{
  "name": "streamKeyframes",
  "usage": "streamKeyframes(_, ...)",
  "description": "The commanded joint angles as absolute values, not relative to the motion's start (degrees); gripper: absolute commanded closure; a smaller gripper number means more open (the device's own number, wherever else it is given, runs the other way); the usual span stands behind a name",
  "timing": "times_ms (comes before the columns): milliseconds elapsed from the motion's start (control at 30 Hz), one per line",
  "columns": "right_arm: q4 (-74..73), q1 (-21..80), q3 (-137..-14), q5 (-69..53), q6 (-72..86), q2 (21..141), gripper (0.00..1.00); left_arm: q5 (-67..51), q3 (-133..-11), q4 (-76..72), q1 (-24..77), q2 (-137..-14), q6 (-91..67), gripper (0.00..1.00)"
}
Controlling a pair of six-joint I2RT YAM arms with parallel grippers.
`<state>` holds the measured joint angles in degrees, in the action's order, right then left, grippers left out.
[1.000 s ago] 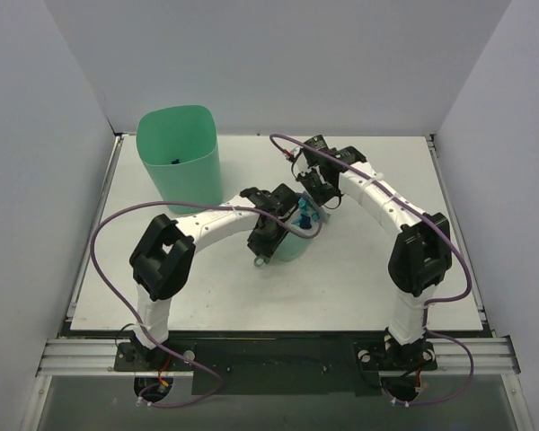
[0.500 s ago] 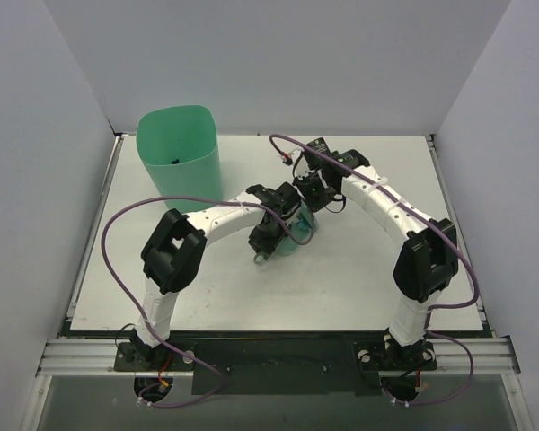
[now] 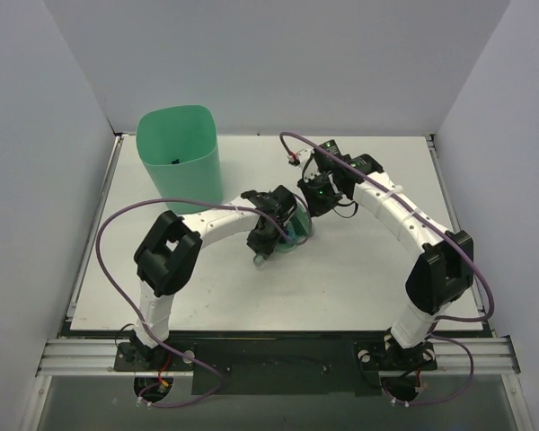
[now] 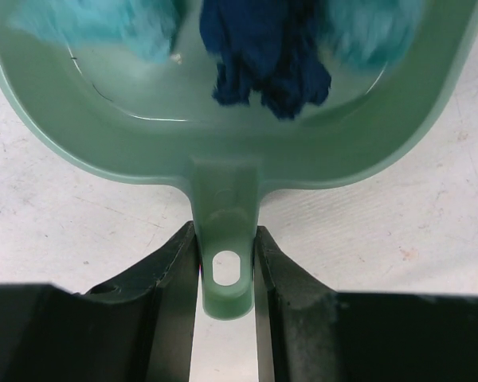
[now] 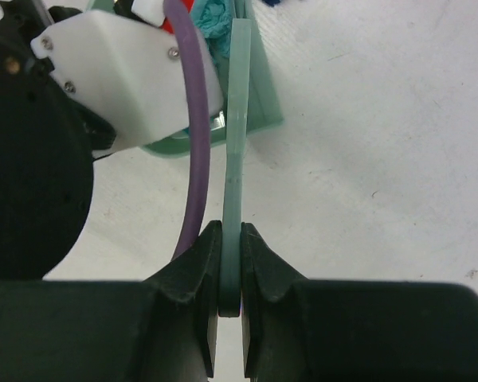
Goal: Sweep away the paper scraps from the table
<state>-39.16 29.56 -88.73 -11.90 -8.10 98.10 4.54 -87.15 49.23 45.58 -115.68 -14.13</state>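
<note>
My left gripper [image 4: 225,274] is shut on the handle of the mint-green dustpan [image 4: 223,151], which rests on the white table [image 4: 48,215]. Navy blue paper scraps [image 4: 263,56] and turquoise scraps [image 4: 103,24] lie in the pan. My right gripper [image 5: 229,274] is shut on the thin handle of the mint-green brush [image 5: 237,95], whose head reaches the pan's mouth. In the top view the dustpan [image 3: 292,235] sits mid-table between my left gripper [image 3: 260,251] and my right gripper [image 3: 316,193]. One dark scrap [image 5: 276,3] lies on the table past the brush.
A tall mint-green bin [image 3: 180,157] stands at the back left with a dark scrap inside. The left arm's purple cable [image 5: 190,119] runs close beside the brush. Grey walls enclose the table on three sides.
My right arm has swung outward and kept the brush at the pan's mouth. The left gripper and dustpan stayed about where they were.
</note>
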Motion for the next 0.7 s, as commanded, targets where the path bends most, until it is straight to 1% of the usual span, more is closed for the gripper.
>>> streamKeyframes(0,-42.8,28.9,-86.8,-15.9,-6.4,93.1,1.00,9.5,-85.1,42.3,44.0,-113.0,-16.6,1.00)
streamKeyframes(333,-42.8,26.0,-86.6,-16.7,-4.3,89.9,1.00,10.5,-81.9,38.8,43.9,-111.0,-17.9,1.00)
streamKeyframes(667,-40.6,22.1,-86.8,-16.0,-0.5,86.8,1.00,10.5,-80.4,39.2,44.0,-108.2,-18.8,1.00)
